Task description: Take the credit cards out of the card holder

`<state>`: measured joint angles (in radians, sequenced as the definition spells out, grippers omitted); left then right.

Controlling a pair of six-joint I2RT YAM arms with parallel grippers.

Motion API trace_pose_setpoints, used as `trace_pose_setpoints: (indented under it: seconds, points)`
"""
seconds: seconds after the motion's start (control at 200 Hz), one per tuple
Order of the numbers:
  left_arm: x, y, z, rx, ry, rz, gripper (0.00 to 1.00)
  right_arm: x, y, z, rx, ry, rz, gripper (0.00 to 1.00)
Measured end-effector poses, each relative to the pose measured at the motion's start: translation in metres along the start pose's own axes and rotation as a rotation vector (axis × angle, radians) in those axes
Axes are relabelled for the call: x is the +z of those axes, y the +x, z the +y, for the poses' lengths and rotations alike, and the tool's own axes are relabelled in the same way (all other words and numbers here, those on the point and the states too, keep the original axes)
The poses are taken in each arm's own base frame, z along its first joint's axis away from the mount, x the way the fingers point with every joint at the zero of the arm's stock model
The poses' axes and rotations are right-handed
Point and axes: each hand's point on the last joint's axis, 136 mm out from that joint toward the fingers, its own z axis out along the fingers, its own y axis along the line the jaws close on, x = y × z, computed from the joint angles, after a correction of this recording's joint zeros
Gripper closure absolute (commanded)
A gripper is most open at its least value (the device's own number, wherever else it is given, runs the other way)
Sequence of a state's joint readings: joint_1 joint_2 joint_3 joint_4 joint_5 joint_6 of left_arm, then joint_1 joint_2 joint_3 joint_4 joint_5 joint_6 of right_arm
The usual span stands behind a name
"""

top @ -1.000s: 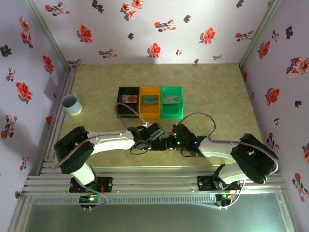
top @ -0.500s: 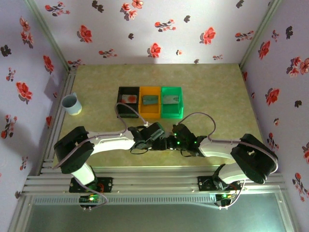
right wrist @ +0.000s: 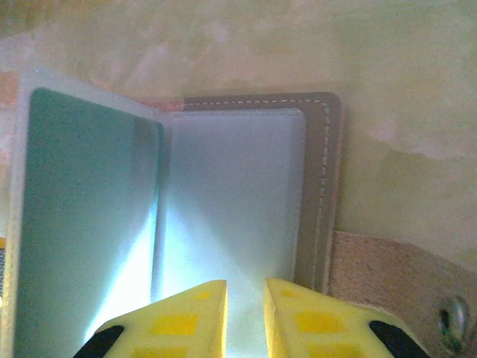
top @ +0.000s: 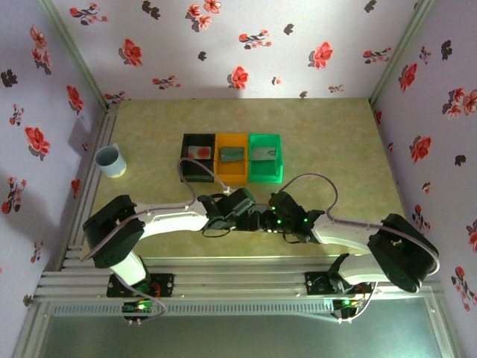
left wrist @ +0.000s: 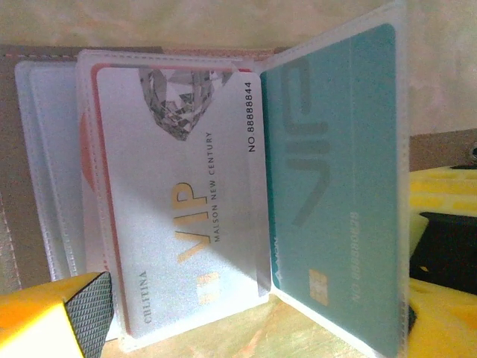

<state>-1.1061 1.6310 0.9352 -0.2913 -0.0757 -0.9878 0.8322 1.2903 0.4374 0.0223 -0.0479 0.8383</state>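
"So, where do the claws stand?"

"My left claw (left wrist: 261, 298) is spread wide, one finger at each side of the open card holder (left wrist: 9, 224). My right claw (right wrist: 246, 321) is nearly pressed together over a clear sleeve (right wrist: 231, 201); whether it nips the plastic I cannot tell."

"Which step?"

"I judge another card is due out. A silver card (left wrist: 179, 209) lies beside a sleeved teal card (left wrist: 335, 186). Next, one claw should pin the holder while the other pinches a card's free edge and slides it out."

"Anything unclear?"

"The holder sits midway along the near edge of the tabletop (top: 335, 134), and from above the wrists cover it. A red-edged card (left wrist: 95, 224) behind the silver one is mostly hidden."
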Motion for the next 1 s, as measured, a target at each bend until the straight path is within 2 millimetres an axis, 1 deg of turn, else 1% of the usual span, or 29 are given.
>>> trace_pose_setpoints:
  seconds: [0.435, 0.69, 1.0]
  points:
    - [-0.003, -0.002, -0.002, 0.0, 0.009, -0.007, 0.05, -0.011, 0.0, -0.004, 0.0, 0.019, -0.005, 0.68]
    - [-0.01, -0.006, -0.006, -0.002, 0.027, -0.023, 0.04, -0.017, -0.004, 0.001, 0.0, -0.005, -0.026, 0.67]
    - [-0.018, -0.011, -0.007, -0.003, 0.034, -0.05, 0.01, -0.017, -0.004, 0.001, 0.002, -0.005, -0.026, 0.66]
